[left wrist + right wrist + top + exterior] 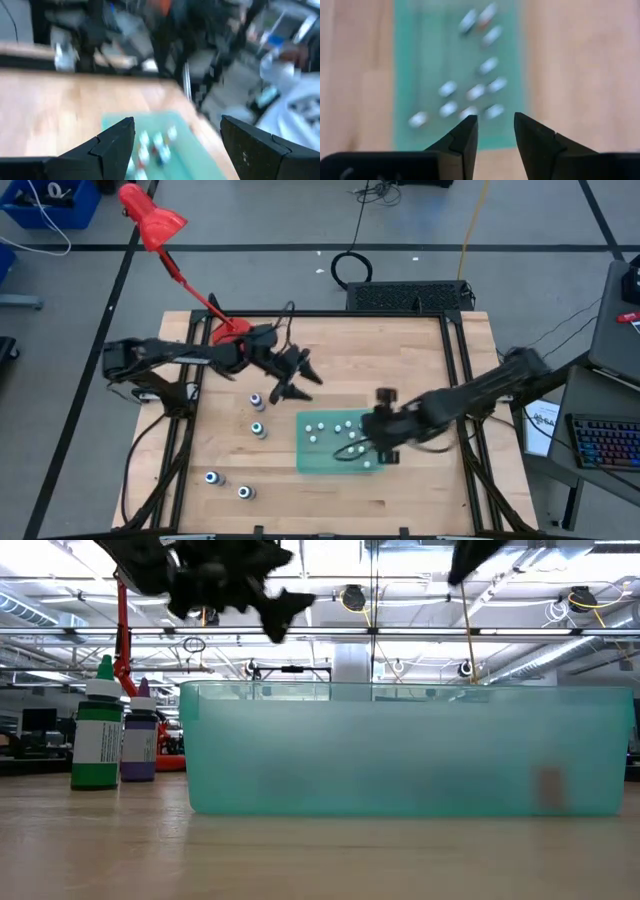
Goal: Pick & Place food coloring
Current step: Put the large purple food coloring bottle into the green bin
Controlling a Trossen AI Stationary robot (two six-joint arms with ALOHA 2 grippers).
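Observation:
Several whitish food coloring bottles [335,428] lie inside a shallow teal bin [303,452]. Others with coloured tops stand upright on the table left of the bin: two [257,401] [259,430] close to it, two more [211,477] [244,492] toward the near edge. The low view shows a green-topped bottle [97,735] and a purple one [140,740] beside the bin [400,755]. My left gripper [290,383] hangs open above the table, left of and beyond the bin. My right gripper [373,445] is open over the bin's right end; its wrist view looks down on the bottles [475,92].
A red lamp-like stand [150,220] reaches in over the table's far left corner. Black rails frame the table [330,350] on the left and right. A keyboard [605,442] sits on a bench to the right, off the table.

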